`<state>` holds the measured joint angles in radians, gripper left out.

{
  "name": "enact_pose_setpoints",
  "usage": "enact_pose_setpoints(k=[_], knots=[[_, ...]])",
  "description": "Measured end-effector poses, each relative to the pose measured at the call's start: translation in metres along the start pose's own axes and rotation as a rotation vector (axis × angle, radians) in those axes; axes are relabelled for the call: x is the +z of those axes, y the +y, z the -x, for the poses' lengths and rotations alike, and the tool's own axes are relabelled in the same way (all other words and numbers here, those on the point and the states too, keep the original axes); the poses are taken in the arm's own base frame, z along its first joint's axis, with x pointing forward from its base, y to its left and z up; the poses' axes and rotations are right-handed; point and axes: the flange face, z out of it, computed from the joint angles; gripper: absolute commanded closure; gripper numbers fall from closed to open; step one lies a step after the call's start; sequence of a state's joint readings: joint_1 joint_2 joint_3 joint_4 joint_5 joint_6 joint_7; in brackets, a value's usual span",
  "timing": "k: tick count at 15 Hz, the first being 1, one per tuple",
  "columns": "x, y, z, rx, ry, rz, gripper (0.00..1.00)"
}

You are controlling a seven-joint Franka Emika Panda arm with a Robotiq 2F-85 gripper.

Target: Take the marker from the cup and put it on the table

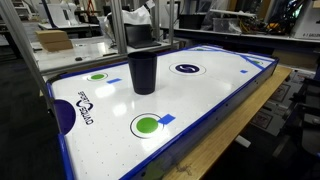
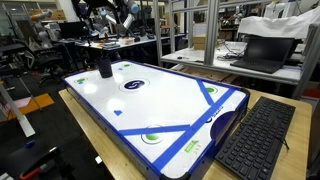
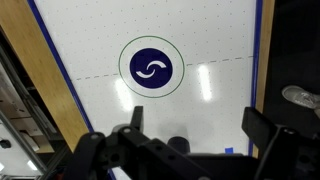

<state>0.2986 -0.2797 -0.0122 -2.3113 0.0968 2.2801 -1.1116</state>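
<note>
Frankly, the main hazard is the cup (image 1: 143, 70) itself: tall, smooth and upright on the white table (image 1: 200, 100), toward the far left end beside a green circle (image 1: 97, 76). The marker shows in no view (presumably it sits deep inside), so the reach would be half blind. A finger clipping the wide rim could tip the tumbler. A marker wedged against the wall might drag the cup up with it. Once let go, a round marker could also roll on that slick top.

In the wrist view the gripper (image 3: 198, 125) has its fingers spread wide with nothing between them. It hangs over the blue ring mark (image 3: 152, 67), well apart from the cup, which that camera misses. The tabletop between them is bare.

A dark boxy thing (image 1: 140, 35) stands on a separate bench well beyond the table, too far off to crowd a descent from the far side. A keyboard (image 2: 255, 140) lies on the wooden bench (image 2: 100, 135) at the near right, out of the way.
</note>
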Motion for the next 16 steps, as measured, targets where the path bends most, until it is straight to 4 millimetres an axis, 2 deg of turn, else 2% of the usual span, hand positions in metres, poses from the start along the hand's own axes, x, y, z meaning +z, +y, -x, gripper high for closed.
enact_pose_setpoints(k=[7, 10, 13, 16], knots=[[0.001, -0.001, 0.000, 0.000, -0.002, -0.002, 0.00], [0.009, -0.004, -0.009, -0.006, 0.006, -0.015, 0.00], [0.042, -0.003, -0.031, -0.005, 0.044, -0.031, 0.00], [0.089, 0.005, -0.057, 0.001, 0.085, -0.046, 0.00]])
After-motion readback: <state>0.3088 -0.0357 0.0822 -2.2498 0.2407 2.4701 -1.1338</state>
